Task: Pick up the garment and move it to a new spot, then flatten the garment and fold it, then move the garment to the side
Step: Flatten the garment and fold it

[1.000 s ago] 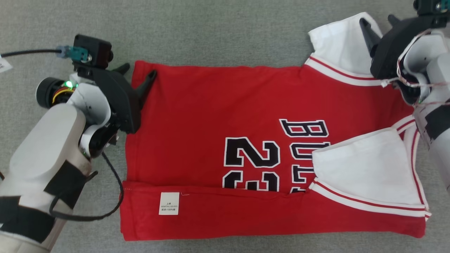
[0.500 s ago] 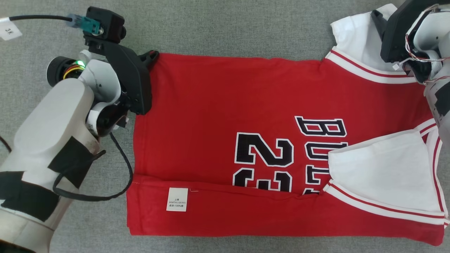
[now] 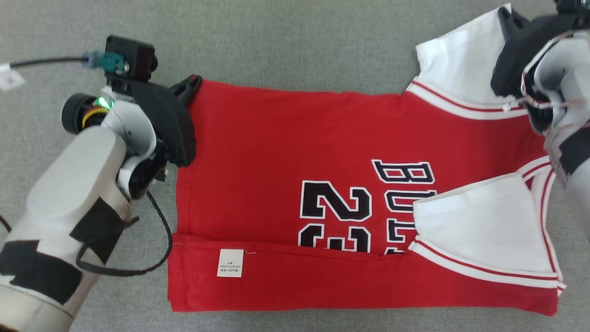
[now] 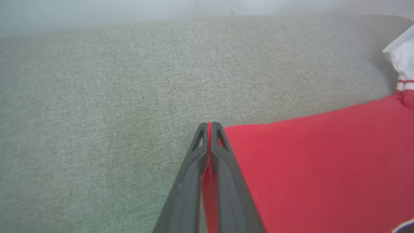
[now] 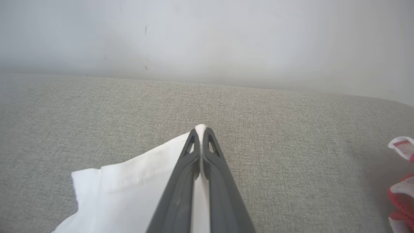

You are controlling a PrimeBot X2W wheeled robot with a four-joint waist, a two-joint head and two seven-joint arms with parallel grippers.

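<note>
In the head view, the red basketball jersey [image 3: 286, 138] with black "23" lettering lies flat on the grey woven fabric surface [image 3: 295, 41]. It stretches between the two end effectors, and its near strip is folded over, showing a white care label [image 3: 230, 263]. The left end effector [image 3: 195, 80] is pinched onto the jersey's red hem corner; a second ago its fingers stood spread astride that corner. The right end effector [image 3: 503, 14] grips the tip of the far white sleeve [image 3: 461, 64], where its fingers were parted a second ago.

In the left wrist view, the left end effector [image 4: 209, 124] is closed with a sliver of red cloth between its fingers. The jersey [image 4: 307, 168] spreads to that view's right.

In the right wrist view, the right end effector [image 5: 200, 129] is clamped on the white sleeve [image 5: 136, 191], whose edge peeks out past the fingertips.
</note>
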